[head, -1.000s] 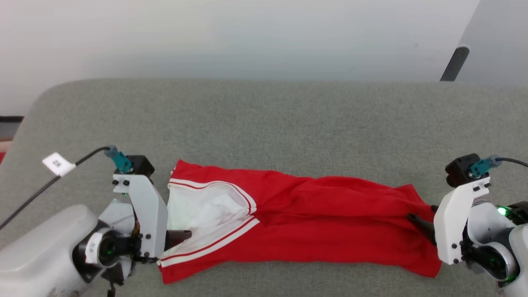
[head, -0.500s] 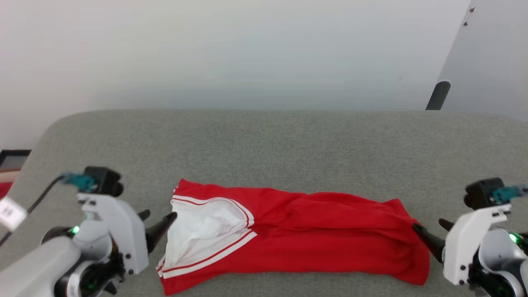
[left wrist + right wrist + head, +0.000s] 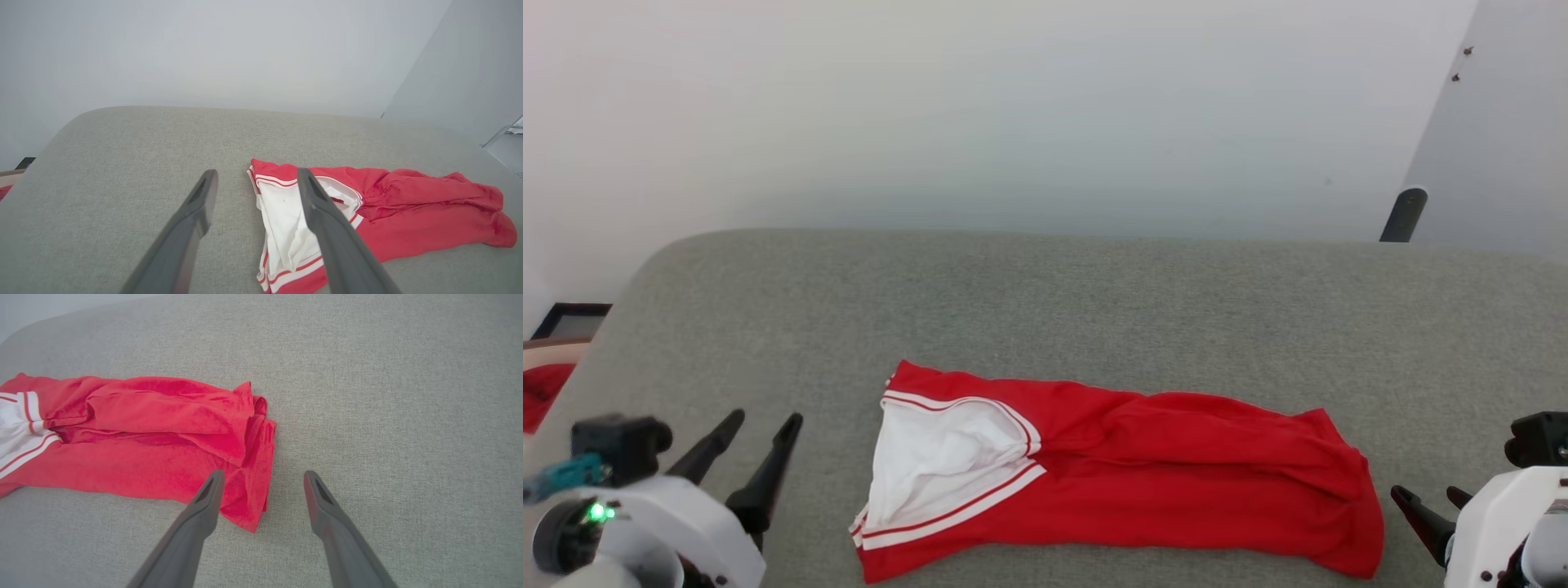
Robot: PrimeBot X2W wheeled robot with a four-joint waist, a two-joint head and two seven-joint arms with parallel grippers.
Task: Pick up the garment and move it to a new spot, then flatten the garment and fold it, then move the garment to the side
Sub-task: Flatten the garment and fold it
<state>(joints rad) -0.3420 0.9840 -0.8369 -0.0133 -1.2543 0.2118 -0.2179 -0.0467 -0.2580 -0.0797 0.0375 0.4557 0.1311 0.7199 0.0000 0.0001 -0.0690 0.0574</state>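
Backing away from the garment [image 3: 1143, 482], the left gripper [image 3: 765, 418] is now sitting at the lower left of the frame and the right gripper [image 3: 1425, 492] at the lower right, both gaping wide and holding nothing. The garment is lying folded lengthwise across the lower middle of the grey cushion [image 3: 1045, 302].

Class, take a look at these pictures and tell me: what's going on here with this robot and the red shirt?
A two-armed robot is working on a red garment that lies on a grey padded surface, folded into a long, somewhat wrinkled band with a white sleeve at the robot's left end. The left gripper and the right gripper stand open at either end of it, and neither holds it.
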